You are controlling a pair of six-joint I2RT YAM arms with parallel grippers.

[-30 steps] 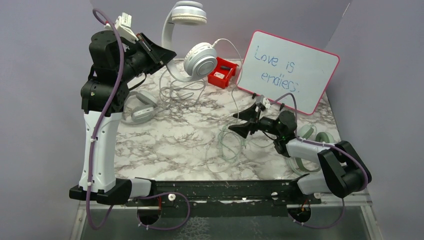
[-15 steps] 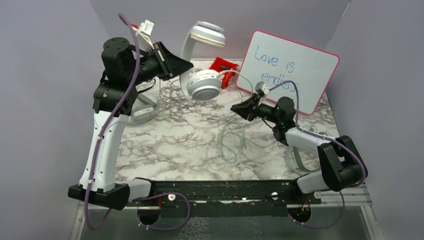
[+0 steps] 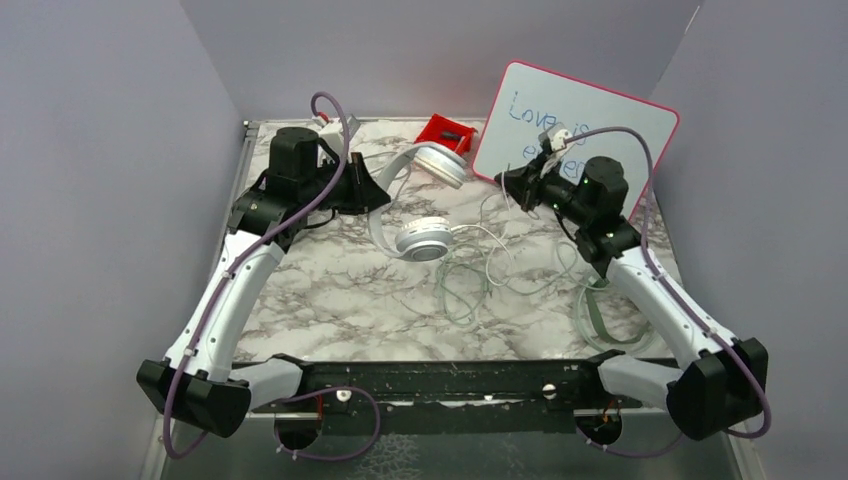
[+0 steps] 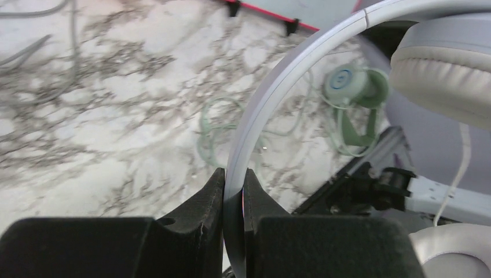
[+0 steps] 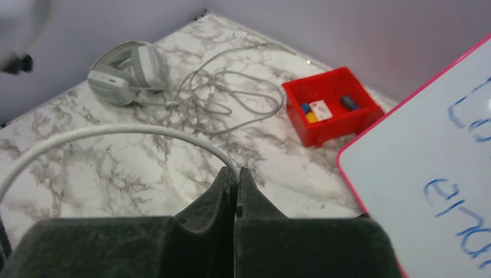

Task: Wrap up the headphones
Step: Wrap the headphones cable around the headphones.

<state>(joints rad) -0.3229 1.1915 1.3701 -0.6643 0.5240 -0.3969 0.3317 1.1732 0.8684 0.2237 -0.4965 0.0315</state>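
Observation:
The white headphones (image 3: 425,240) hang over the middle of the table, one cup low and the other (image 3: 445,165) further back. My left gripper (image 3: 378,192) is shut on their headband (image 4: 272,87), which runs up between the jaws (image 4: 233,172). Their white cable (image 3: 478,232) leads to my right gripper (image 3: 505,183), raised in front of the whiteboard. In the right wrist view that gripper (image 5: 233,172) is shut on the cable (image 5: 116,132). A mint pair (image 4: 353,98) lies at the right, its cable (image 3: 460,290) coiled in the middle. A grey pair (image 5: 124,72) lies at the back left.
A red bin (image 3: 440,130) with small items stands at the back centre. A pink-edged whiteboard (image 3: 610,110) leans at the back right, close behind my right gripper. The grey pair's cable (image 5: 231,98) sprawls near the bin. Purple walls enclose the table.
My left arm has come down and right, lowering the white headphones toward the table's middle. My right gripper has shut on the white cable and risen toward the whiteboard.

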